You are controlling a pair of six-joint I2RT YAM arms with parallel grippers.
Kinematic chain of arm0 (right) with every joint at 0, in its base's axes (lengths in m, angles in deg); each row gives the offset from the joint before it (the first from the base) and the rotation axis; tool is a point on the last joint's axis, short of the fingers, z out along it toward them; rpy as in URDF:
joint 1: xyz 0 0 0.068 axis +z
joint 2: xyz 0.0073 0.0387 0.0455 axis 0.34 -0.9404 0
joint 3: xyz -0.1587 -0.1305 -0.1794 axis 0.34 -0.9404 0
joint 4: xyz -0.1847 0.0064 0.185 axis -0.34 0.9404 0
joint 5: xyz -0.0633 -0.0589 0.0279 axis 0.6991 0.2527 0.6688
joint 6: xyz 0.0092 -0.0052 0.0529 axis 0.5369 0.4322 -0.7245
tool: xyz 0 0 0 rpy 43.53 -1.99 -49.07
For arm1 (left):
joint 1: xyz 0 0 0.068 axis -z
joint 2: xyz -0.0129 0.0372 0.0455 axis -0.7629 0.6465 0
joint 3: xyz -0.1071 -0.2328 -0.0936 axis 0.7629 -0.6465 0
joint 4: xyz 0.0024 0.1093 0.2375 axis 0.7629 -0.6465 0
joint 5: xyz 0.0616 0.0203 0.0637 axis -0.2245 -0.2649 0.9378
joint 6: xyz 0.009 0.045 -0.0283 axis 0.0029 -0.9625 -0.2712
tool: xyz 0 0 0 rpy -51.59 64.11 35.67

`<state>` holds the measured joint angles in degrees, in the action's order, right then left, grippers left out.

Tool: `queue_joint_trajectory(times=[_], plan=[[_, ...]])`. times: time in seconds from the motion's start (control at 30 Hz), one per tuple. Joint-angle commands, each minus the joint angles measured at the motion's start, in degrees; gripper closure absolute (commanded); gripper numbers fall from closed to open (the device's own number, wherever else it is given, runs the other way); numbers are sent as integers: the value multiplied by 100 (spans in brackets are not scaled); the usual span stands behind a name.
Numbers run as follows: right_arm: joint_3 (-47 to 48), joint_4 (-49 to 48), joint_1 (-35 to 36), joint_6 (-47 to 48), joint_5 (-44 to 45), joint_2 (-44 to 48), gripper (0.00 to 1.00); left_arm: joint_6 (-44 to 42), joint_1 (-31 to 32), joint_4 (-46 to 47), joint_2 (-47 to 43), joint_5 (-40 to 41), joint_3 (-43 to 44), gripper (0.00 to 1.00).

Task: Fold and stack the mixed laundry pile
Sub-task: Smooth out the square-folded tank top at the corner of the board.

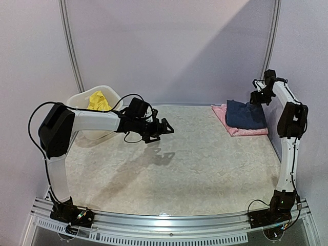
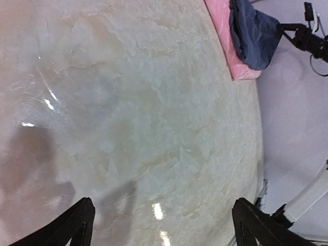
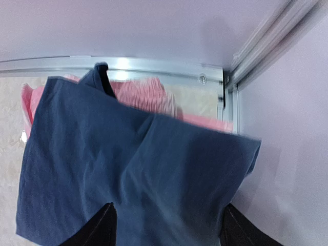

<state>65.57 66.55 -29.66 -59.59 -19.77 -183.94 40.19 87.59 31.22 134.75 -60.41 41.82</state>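
The left arm [image 1: 95, 120] and right arm [image 1: 288, 159] share one build: glossy white tubular links joined by bulky black joint housings. Thin black cables [image 1: 34, 119] loop outside the links. Each arm ends below in a black base [image 1: 72, 214]. The left gripper [image 1: 168, 128] and right gripper [image 1: 255, 98] are black, and their fingers [image 2: 72, 228] are matte, tapering wedges.

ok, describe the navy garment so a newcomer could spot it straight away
Go to the far right corner of the table. Two pieces are stacked there, and the navy top is the upper one, lying on a pink piece. It is the only dark cloth; the yellow piece sits far left in the white tub.
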Motion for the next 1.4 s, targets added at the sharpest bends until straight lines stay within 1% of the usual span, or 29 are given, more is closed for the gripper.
queue_joint_trajectory(times=[0.0,0.03,0.07,0.17,0.2,0.3,0.47,0.57,0.63,0.73,0.83,0.9,0.97,1.0,1.1,1.13,1.23,1.27,1.37], plan=[[-1309,-457,13,-7,355,1279,16,-1118,88,-1383,-368,1036,433,1],[-1809,-720,16,33,474,1630,4,-1556,97,-1736,-434,1453,559,1],[-2277,-1088,13,74,582,2083,2,-1862,98,-1996,-518,1837,683,0],[-3419,-1625,16,197,501,2925,1,-2581,98,-2519,-763,2881,811,0],[-3680,-1668,12,197,347,3253,1,-2745,101,-2620,-839,3156,815,0],[-4207,-1516,81,180,-108,3792,1,-3109,104,-2862,-1069,3833,839,0],[-5393,-1795,237,-218,-660,4536,1,-3432,107,-3048,-1442,4339,821,0],[-6167,-2125,261,-410,-1041,5131,1,-3472,107,-2833,-1732,4369,557,0],[-6393,-2261,269,-424,-1093,5432,1,-3529,107,-2703,-1848,4299,438,0],[-6231,-2281,262,-499,-731,5615,1,-3467,104,-2634,-1904,4042,366,0],[-5842,-2270,258,-576,-643,5261,1,-3283,107,-2597,-1890,3503,376,1],[-5412,-2140,251,-571,-655,4769,3,-3120,119,-2592,-1910,3166,385,0],[-4783,-1855,195,-653,-671,4160,8,-2964,164,-2573,-1958,2959,343,1],[-4421,-1707,117,-809,-718,3682,11,-2904,201,-2550,-2005,2897,299,1],[-3405,-1404,-163,-1275,-1196,2506,19,-2821,349,-2427,-2154,2841,128,0],[-3048,-1319,-232,-1578,-1312,2224,20,-2807,393,-2411,-2191,2846,88,1],[-2125,-1092,-325,-1911,-1398,1256,21,-2770,498,-2413,-2260,2865,51,0],[-1852,-1071,-342,-1952,-1395,1067,21,-2762,528,-2430,-2260,2876,51,0],[-1494,-1142,-376,-2029,-1296,562,21,-2738,616,-2447,-2238,2898,59,0]])
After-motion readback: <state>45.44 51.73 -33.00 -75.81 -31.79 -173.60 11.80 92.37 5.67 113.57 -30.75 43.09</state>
